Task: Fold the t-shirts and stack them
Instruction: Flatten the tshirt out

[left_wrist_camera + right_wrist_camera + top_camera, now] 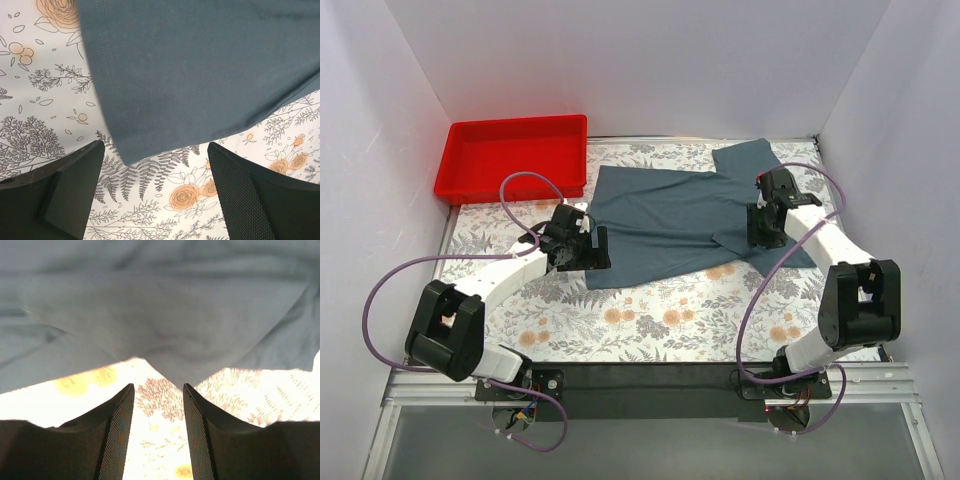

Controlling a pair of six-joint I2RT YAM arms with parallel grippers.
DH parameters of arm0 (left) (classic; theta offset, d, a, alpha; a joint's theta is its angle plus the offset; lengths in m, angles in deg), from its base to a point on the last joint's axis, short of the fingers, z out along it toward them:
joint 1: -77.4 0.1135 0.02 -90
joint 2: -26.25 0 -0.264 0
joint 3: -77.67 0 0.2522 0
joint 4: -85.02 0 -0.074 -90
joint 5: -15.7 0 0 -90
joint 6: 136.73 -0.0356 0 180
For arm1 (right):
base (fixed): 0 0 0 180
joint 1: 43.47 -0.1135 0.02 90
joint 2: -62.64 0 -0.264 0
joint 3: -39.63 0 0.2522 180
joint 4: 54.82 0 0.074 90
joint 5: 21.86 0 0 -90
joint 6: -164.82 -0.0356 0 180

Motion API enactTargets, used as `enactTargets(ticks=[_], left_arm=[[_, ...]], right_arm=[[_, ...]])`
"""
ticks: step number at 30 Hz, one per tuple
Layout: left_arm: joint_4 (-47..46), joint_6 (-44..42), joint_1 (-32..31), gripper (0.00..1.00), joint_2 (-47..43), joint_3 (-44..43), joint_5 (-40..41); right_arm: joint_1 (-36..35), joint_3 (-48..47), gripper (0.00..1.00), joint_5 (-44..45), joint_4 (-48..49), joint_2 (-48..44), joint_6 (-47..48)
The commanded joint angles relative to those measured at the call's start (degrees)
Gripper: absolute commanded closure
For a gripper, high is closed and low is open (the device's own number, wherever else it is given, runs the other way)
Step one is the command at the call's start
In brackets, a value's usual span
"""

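Note:
A slate blue-grey t-shirt (675, 215) lies spread flat on the floral table, its hem to the left and its sleeves to the right. My left gripper (582, 250) hovers at the shirt's near-left hem corner (127, 157), open wide with nothing between its fingers (245, 195). My right gripper (763, 228) sits over the near sleeve, jaws partly open and empty. In the right wrist view a point of shirt fabric (180, 377) lies just ahead of the fingertips (125, 405).
A red tray (512, 156) stands at the back left, just off the shirt's hem. White walls close in the table on three sides. The floral tablecloth (650, 320) shows between the shirt and the arm bases.

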Motion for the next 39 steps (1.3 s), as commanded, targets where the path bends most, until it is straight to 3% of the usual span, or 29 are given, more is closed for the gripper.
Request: enactTargets(ticks=[1,11,22,24,25,27,28,30,39], left_arm=[[-0.6,0.1,0.3,0.22,0.3,-2.1,-0.8],[-0.3,0.4,0.2,0.22,-1.2,-0.6,0.7],[-0.3,1.2,0.3,0.22,-1.6,0.0,0.6],[-0.3,1.0,0.3,0.22,-1.6,-0.1,0.7],[-0.2,1.1,0.3,0.22,-1.5,-0.1,0.7],[0.0,1.0,0.2,0.22,-1.6,-0.3,1.0],[0.2,1.0,0.2,0.22,-1.5,-0.4,1.1],[0.4,1.0,0.3,0.22,-1.5,-0.6,1.4],[3.3,0.0,0.3,0.22,-0.9,-4.3,5.5]], right_arm=[[1.7,6.1,0.57,1.8,3.8,-2.1,-2.9],[15.9,18.9,0.57,-12.1,14.8,-5.4,-13.1],[16.9,21.7,0.58,-15.9,18.7,-3.6,-13.9],[16.9,21.7,0.61,-16.5,18.3,-3.7,-13.9],[16.9,21.7,0.68,-16.4,18.0,-3.8,-13.8],[17.0,21.2,0.78,-15.2,16.5,-5.2,-13.3],[17.0,20.5,0.89,-14.6,14.2,-5.8,-12.8],[17.2,19.4,0.97,-13.0,10.9,-8.5,-11.4],[18.2,14.3,0.99,-8.4,-14.2,-23.4,-6.6]])
